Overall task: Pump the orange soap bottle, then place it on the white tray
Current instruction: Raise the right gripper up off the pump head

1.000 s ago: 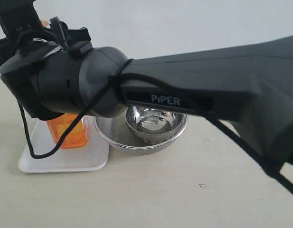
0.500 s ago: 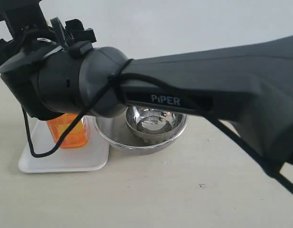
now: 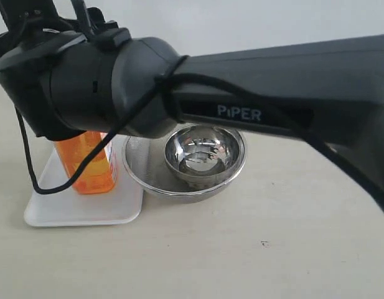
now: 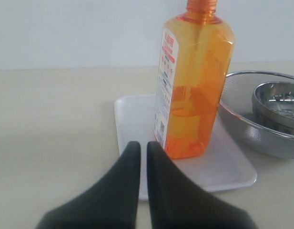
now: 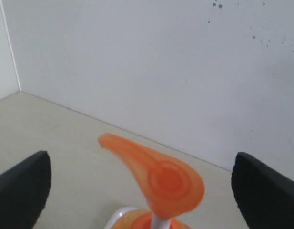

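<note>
**Student:** Where is the bottle (image 3: pixel 86 167) in this figure?

**Tutor:** Upright on the tray (image 3: pixel 86 213). Seen from the left gripper (image 4: pixel 138 147), it stands just ahead of the fingertips. A mesh bowl (image 3: pixel 142 175) sits just beside the tray, but whether the two touch cannot be told.

**Student:** And the two grippers?

**Tutor:** The left gripper's fingers (image 4: pixel 125 181) are pressed almost together, with only a thin slit between them and nothing in it. The right gripper (image 5: pixel 139 157) is spread wide. It has one finger on each side of the pump head (image 5: pixel 158 179), which lies between and below them, and neither finger touches it.

**Student:** What is hidden?

**Tutor:** A good deal.
- **Exterior view:** The right arm (image 3: pixel 272 93) crosses the frame and covers the bottle's top, its pump and the right gripper itself (only the bottle's lower body shows under the wrist). A black cable (image 3: pixel 25 156) loops in front of that lower body.
- **Left wrist view:** The bottle is cut off at the neck. The mesh bowl and the steel bowl (image 4: pixel 278 102) inside it run off the edge.
- **Right wrist view:** Only the pump head, a sliver of white stem, the top of the bottle and a corner of the tray show. The rest of the bottle falls outside the frame, and both fingers are clipped by its borders.
- **Label:** The print on the label (image 4: pixel 166 86) is too small to read.
</note>
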